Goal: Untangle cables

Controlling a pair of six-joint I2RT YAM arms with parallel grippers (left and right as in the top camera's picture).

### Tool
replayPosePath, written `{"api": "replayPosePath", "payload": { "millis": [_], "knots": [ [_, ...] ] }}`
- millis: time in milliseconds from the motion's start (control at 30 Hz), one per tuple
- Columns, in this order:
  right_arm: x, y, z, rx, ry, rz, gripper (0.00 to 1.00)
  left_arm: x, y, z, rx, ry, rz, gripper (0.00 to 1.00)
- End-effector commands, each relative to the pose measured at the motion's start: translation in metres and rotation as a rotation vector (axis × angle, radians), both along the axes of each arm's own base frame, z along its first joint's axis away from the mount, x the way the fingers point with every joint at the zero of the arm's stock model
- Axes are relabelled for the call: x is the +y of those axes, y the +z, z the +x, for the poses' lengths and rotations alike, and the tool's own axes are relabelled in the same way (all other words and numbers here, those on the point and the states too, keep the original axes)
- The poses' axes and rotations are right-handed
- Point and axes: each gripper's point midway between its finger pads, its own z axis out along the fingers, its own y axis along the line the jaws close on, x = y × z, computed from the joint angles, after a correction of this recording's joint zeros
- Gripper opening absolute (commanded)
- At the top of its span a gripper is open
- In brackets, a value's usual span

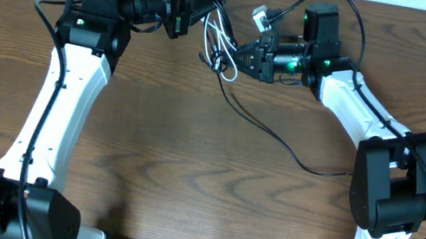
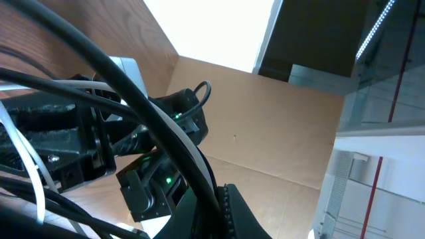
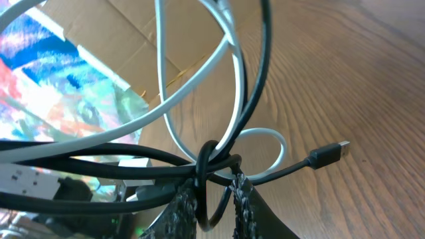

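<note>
The cables (image 1: 219, 43) hang in a tangle at the far middle of the tabletop (image 1: 185, 176), strung between your two pincers. In the right wrist view, a white cable (image 3: 161, 66) loops wide. A black cable (image 3: 265, 53) crosses it and wraps into a tight knot low in the frame. One black plug (image 3: 330, 153) sticks out to the side, above the wood. From above, one black strand trails away from the tangle across the tabletop toward the right arm's base. Your right pincer (image 3: 214, 206) is part open around a black loop just under the knot. Your left pincer (image 1: 208, 0) is pressed together on the tangle's other end, with strands running close past its camera.
</note>
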Motion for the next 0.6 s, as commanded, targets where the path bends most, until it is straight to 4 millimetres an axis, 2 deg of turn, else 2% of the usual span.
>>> {"api": "replayPosePath", "payload": {
  "millis": [0, 133, 233, 400, 500, 567],
  "knots": [
    [0.003, 0.002, 0.004, 0.050, -0.033, -0.016, 0.16, -0.004, 0.019, -0.011, -0.026, -0.040, -0.026, 0.07],
    [0.007, -0.002, 0.005, 0.069, -0.056, -0.038, 0.17, -0.007, 0.018, -0.012, -0.012, -0.043, -0.032, 0.08],
    [0.011, -0.008, 0.009, 0.083, -0.096, -0.068, 0.20, -0.010, 0.018, -0.014, -0.012, -0.052, -0.033, 0.07],
    [0.012, -0.016, 0.021, 0.124, -0.186, -0.115, 0.20, -0.016, 0.020, -0.018, 0.007, -0.075, -0.049, 0.07],
    [0.009, -0.021, 0.029, 0.156, -0.245, -0.138, 0.13, -0.019, 0.024, -0.020, -0.012, -0.088, -0.056, 0.07],
    [0.007, -0.024, 0.034, 0.179, -0.289, -0.154, 0.04, -0.021, 0.027, -0.020, -0.019, -0.092, -0.061, 0.08]
  ]
}}
